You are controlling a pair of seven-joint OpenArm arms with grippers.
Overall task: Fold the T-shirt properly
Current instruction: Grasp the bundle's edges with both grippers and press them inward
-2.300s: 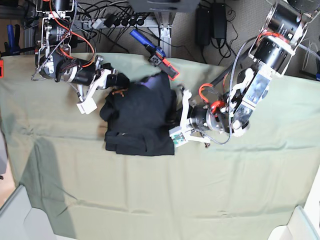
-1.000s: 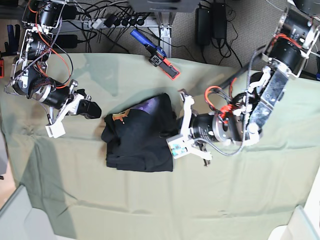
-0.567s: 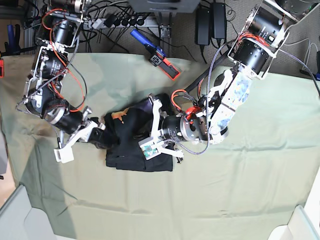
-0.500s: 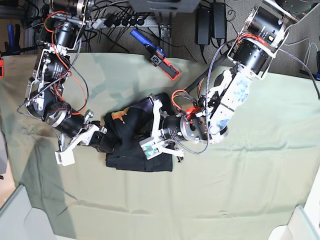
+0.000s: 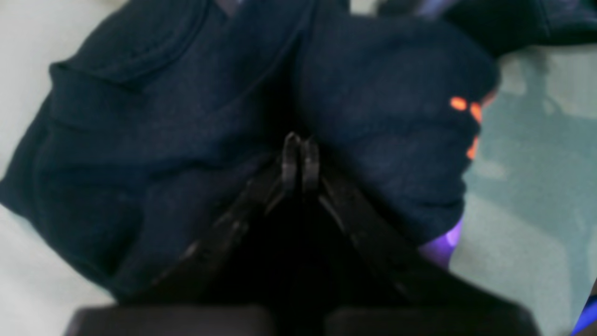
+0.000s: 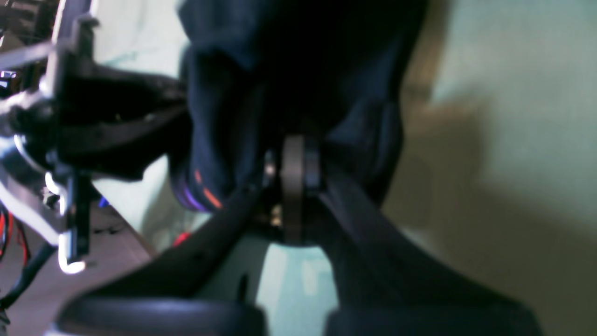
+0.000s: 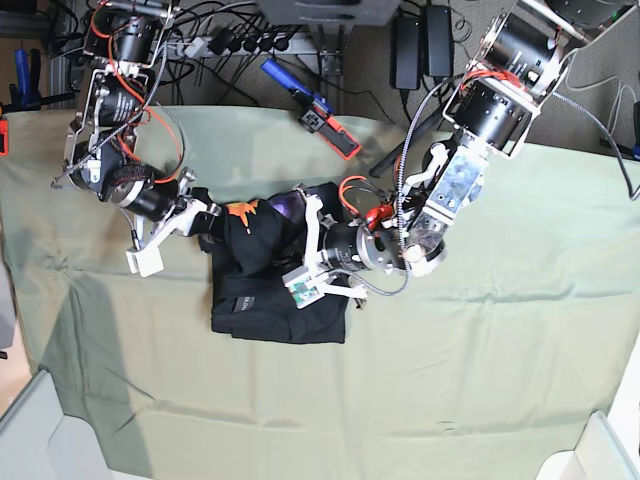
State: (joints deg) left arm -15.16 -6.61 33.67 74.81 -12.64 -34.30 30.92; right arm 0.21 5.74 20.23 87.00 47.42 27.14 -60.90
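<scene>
1. Left gripper (image 5: 297, 161) has its jaws pressed tight together, tips buried in a crease of the T-shirt (image 7: 275, 280); whether any cloth is pinched between them, the wrist view does not settle.
2. Right gripper (image 6: 294, 186) is closed too, nosed in against the shirt's left edge in the base view; again a grip on cloth cannot be told.
3. The T-shirt sits as a compact black bundle mid-table on the green cloth (image 7: 480, 350), orange mark (image 5: 466, 112) and purple neckline showing at the top.
4. The step looks like tidying the last fold: both claws work the upper bunched part.
5. Next move calls for flattening that hump evenly, without dragging the neat lower half askew.
</scene>
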